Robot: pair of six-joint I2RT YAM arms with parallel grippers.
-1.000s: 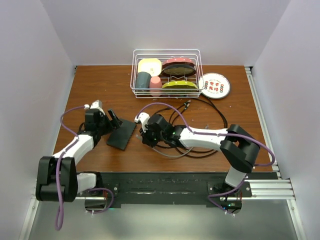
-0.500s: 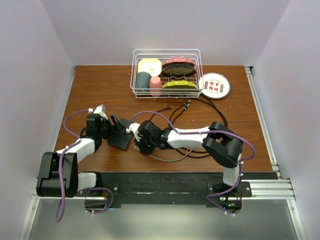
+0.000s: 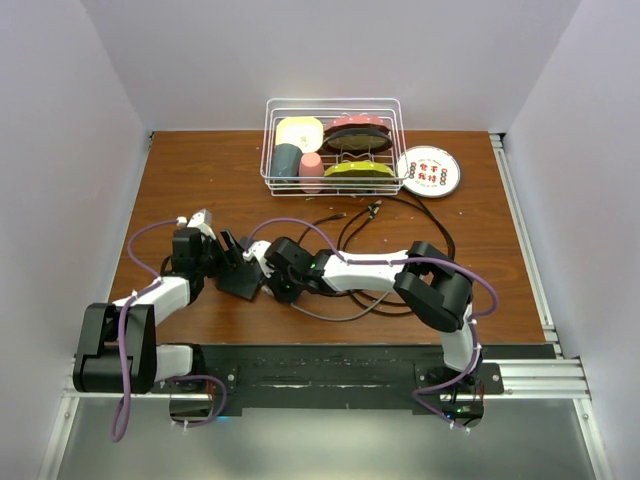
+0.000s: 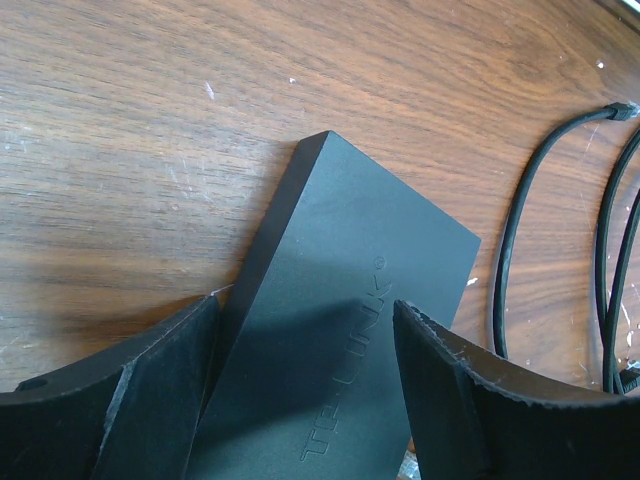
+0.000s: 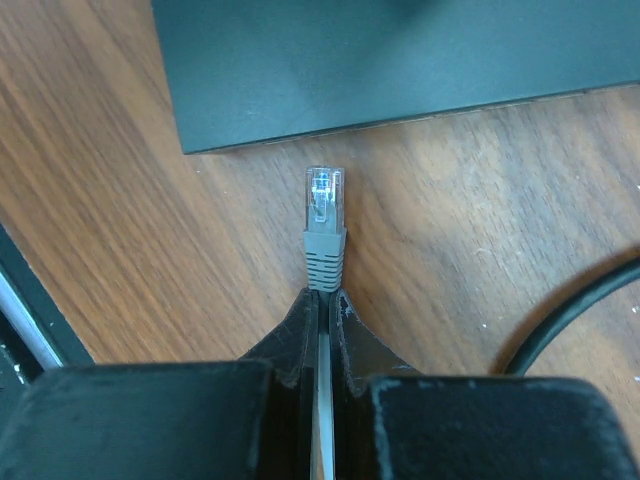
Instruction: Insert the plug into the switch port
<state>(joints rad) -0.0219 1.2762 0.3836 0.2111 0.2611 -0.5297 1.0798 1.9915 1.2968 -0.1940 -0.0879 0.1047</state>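
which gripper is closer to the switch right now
Left. The left gripper straddles the switch with open fingers; the right gripper holds the plug just short of the switch's edge, aimed at it.

I'm seeing the wooden table (image 3: pixel 190 170) carrying the black switch (image 4: pixel 340 300), loose black cables (image 4: pixel 500 285), a wire basket (image 3: pixel 330 100) and a round white plate (image 3: pixel 428 170) at its far edge

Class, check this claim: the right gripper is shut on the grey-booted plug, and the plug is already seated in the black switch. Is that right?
Not quite. The right gripper is shut on the grey-booted plug, but the plug is not seated: its tip lies short of the black switch, with wood showing between, as the right wrist view shows.
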